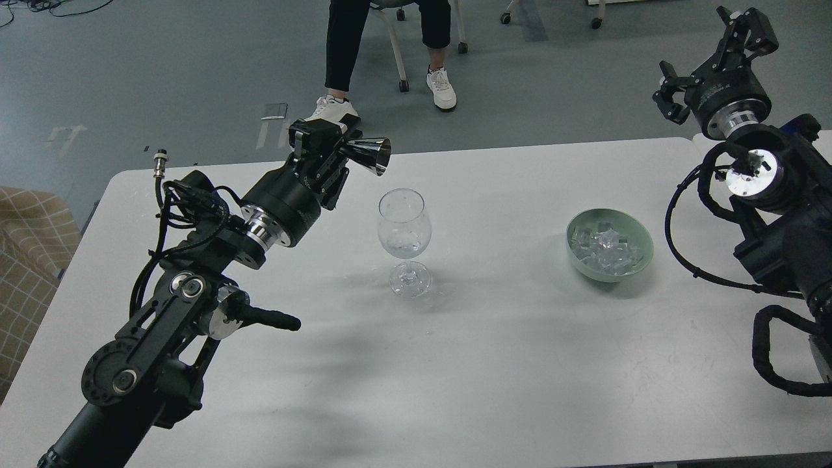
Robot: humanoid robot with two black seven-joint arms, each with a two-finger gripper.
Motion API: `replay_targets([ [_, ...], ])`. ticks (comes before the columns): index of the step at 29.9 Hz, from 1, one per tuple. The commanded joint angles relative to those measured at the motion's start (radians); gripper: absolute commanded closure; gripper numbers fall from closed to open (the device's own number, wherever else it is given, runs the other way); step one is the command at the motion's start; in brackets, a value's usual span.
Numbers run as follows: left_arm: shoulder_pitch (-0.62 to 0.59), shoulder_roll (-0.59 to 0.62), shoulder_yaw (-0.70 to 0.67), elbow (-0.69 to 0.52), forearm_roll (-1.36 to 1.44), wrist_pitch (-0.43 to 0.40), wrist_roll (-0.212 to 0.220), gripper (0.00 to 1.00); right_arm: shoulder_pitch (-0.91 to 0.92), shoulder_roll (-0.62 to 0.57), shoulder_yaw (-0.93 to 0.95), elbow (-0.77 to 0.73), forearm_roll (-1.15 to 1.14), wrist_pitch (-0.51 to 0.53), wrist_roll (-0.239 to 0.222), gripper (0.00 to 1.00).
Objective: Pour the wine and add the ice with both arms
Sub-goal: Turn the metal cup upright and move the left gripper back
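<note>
A clear wine glass (404,227) stands upright mid-table with a little clear liquid in its bowl. My left gripper (331,148) is shut on a shiny metal jigger (368,155), held on its side just up and left of the glass rim, mouth toward the glass. No stream leaves it. A pale green bowl (610,244) to the right holds several clear ice cubes (604,244). My right gripper (712,55) is open and empty, raised beyond the table's far right corner, well away from the bowl.
The white table (507,351) spans the view. A seated person's legs and white shoes (383,84) and chair wheels are beyond the far edge. A checked fabric seat (26,260) is at the left. My right arm's cables (773,351) loop over the table's right edge.
</note>
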Motion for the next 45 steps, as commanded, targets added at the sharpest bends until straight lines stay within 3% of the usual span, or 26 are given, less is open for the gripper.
replay_targets([
  [1, -0.004, 0.034, 0.01, -0.002, 0.044, 0.0, 0.0, 0.86, -0.002, -0.001, 0.0, 0.0, 0.0, -0.002, 0.0, 0.0],
  [15, -0.038, 0.056, 0.029, -0.006, 0.119, 0.003, -0.003, 0.86, -0.009, -0.011, 0.0, 0.008, 0.0, -0.002, 0.0, 0.0],
  [26, 0.02, 0.031, -0.236, 0.011, -0.473, 0.006, -0.004, 0.88, -0.031, -0.011, -0.001, 0.011, 0.0, -0.002, 0.0, 0.0],
  [33, 0.077, 0.028, -0.364, 0.171, -0.989, 0.002, -0.006, 0.85, -0.032, -0.011, -0.003, 0.009, -0.001, -0.002, 0.0, 0.0],
  [45, 0.002, -0.033, -0.371, 0.567, -1.05, -0.06, -0.07, 0.76, -0.052, -0.011, -0.005, 0.009, -0.003, -0.005, 0.0, 0.0],
])
